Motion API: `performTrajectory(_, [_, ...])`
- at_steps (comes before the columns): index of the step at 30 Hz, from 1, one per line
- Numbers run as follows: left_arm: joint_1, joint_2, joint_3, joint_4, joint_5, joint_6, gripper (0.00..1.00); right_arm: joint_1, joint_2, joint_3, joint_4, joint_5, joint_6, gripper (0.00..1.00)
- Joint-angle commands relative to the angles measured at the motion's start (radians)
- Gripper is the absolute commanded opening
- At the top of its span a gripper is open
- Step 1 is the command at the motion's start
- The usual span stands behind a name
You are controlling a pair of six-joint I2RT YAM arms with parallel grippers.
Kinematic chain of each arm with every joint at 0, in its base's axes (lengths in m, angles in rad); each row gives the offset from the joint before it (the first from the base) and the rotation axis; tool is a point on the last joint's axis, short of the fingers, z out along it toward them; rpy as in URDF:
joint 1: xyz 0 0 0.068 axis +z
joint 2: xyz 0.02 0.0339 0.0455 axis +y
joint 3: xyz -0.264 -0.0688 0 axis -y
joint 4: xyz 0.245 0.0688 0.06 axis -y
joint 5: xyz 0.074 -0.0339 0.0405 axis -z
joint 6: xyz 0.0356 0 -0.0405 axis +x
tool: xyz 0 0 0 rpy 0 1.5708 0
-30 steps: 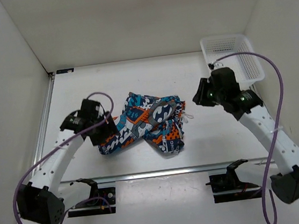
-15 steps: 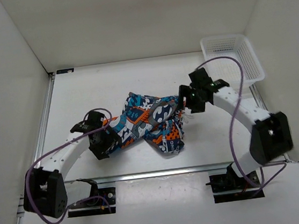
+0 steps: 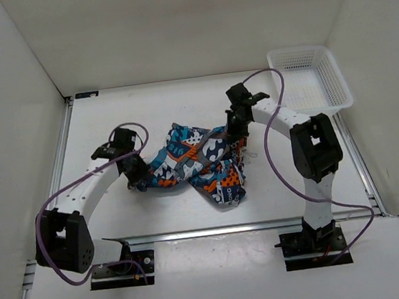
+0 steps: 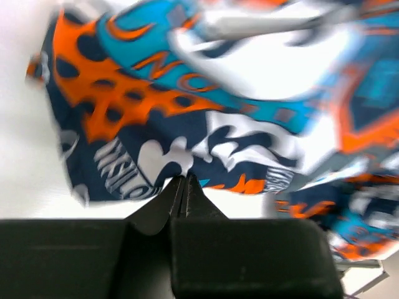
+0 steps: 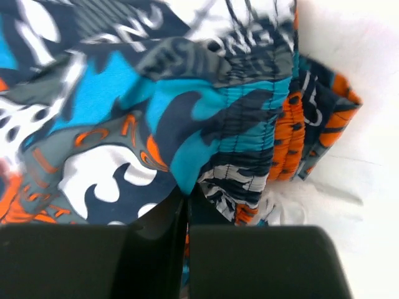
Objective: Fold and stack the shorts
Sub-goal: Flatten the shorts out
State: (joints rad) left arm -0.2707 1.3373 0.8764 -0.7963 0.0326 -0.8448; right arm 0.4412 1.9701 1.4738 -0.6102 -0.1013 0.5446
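The shorts (image 3: 197,160), printed in blue, orange, white, black and grey, lie crumpled in the middle of the table. My left gripper (image 3: 135,180) is at their left edge. In the left wrist view its jaws (image 4: 185,180) are pressed together on the hem of the shorts (image 4: 206,99). My right gripper (image 3: 234,127) is at their upper right corner, by the waistband. In the right wrist view it (image 5: 187,194) is shut on a blue fold of the shorts (image 5: 187,112) beside the gathered elastic. The drawstring (image 3: 247,156) trails off to the right.
A white mesh basket (image 3: 312,79) stands at the back right corner of the table. White walls close in the left, back and right sides. A metal rail (image 3: 209,230) runs along the near edge, with both arm bases in front of it.
Both arms swung in toward the shorts and their jaws closed on the fabric. The right arm came from near the basket to the waistband. The left end of the shorts has shifted up.
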Motion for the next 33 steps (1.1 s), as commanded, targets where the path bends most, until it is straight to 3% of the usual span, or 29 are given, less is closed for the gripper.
performTrajectory(1, [0.016, -0.023, 0.166, -0.055, -0.066, 0.073, 0.1, 0.005, -0.065, 0.178, -0.034, 0.102, -0.02, 0.0])
performTrajectory(3, [0.062, 0.019, 0.334, -0.114, -0.114, 0.127, 0.1, -0.013, -0.077, 0.284, -0.081, 0.182, -0.052, 0.0])
performTrajectory(5, [0.132, 0.089, 0.471, -0.151, -0.114, 0.168, 0.1, -0.033, -0.039, 0.521, -0.17, 0.192, -0.083, 0.0])
performTrajectory(7, [0.172, 0.143, 0.716, -0.216, -0.114, 0.208, 0.1, -0.067, 0.001, 0.714, -0.235, 0.175, -0.095, 0.0])
performTrajectory(8, [0.189, 0.169, 0.804, -0.237, -0.102, 0.217, 0.1, -0.078, 0.034, 0.903, -0.285, 0.16, -0.104, 0.0])
performTrajectory(9, [0.214, 0.207, 0.964, -0.257, -0.102, 0.226, 0.1, -0.091, 0.035, 0.98, -0.298, 0.144, -0.104, 0.0])
performTrajectory(11, [0.214, 0.218, 1.082, -0.267, -0.128, 0.227, 0.1, -0.091, 0.0, 1.03, -0.252, 0.114, -0.104, 0.0])
performTrajectory(13, [0.214, 0.218, 1.125, -0.25, -0.154, 0.217, 0.1, -0.091, -0.11, 0.946, -0.188, 0.101, -0.114, 0.0])
performTrajectory(15, [0.214, 0.179, 1.106, -0.239, -0.132, 0.217, 0.1, -0.091, -0.195, 0.748, -0.114, 0.092, -0.123, 0.0])
performTrajectory(17, [0.193, 0.131, 0.986, -0.23, -0.132, 0.208, 0.1, -0.076, -0.327, 0.599, -0.096, 0.126, -0.123, 0.0])
performTrajectory(18, [0.182, 0.064, 0.925, -0.198, -0.132, 0.208, 0.1, -0.067, -0.376, 0.419, -0.074, 0.146, -0.123, 0.0])
performTrajectory(22, [0.153, -0.12, 0.458, -0.13, -0.08, 0.161, 0.1, 0.001, -0.679, -0.077, 0.003, 0.258, -0.081, 0.0])
performTrajectory(24, [0.13, -0.159, 0.339, -0.098, -0.057, 0.136, 0.1, 0.025, -0.755, -0.27, 0.003, 0.293, -0.054, 0.0])
performTrajectory(27, [0.07, -0.159, 0.236, -0.089, -0.033, 0.11, 0.1, 0.034, -0.92, -0.441, -0.065, 0.344, -0.018, 0.0])
performTrajectory(31, [-0.011, -0.09, 0.262, -0.089, -0.056, 0.101, 0.1, 0.034, -1.033, -0.535, -0.175, 0.394, 0.053, 0.0])
performTrajectory(32, [-0.04, -0.046, 0.3, -0.077, -0.056, 0.101, 0.1, 0.034, -1.047, -0.535, -0.192, 0.408, 0.067, 0.03])
performTrajectory(33, [-0.054, -0.017, 0.324, -0.077, -0.056, 0.11, 0.1, 0.034, -1.068, -0.55, -0.209, 0.417, 0.084, 0.2])
